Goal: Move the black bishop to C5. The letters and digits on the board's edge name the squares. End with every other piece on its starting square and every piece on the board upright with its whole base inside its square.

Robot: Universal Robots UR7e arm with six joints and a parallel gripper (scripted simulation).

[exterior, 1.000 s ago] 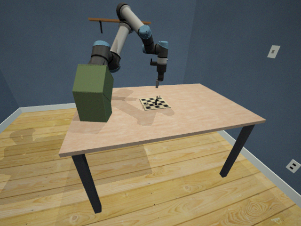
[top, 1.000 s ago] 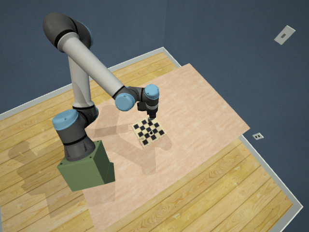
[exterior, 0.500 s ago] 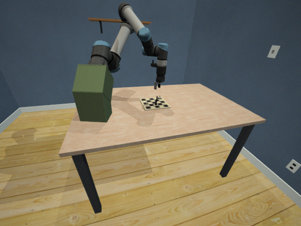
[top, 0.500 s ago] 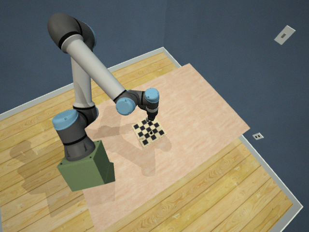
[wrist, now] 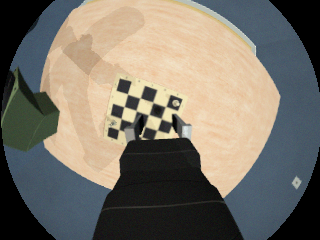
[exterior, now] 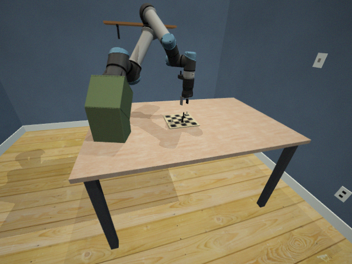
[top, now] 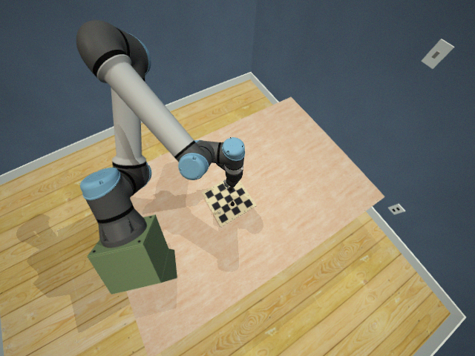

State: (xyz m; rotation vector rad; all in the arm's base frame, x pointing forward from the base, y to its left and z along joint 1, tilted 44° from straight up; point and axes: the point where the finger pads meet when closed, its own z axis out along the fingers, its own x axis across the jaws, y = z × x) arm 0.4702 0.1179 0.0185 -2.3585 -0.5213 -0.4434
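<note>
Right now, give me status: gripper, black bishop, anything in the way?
Two-finger gripper open, empty, above the small checkered chessboard's far edge. Black bishop upright on the board, untouched. Small pale pieces stand apart from it.

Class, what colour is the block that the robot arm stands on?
Olive green. The block shows best in the exterior view, at the table's corner.
</note>
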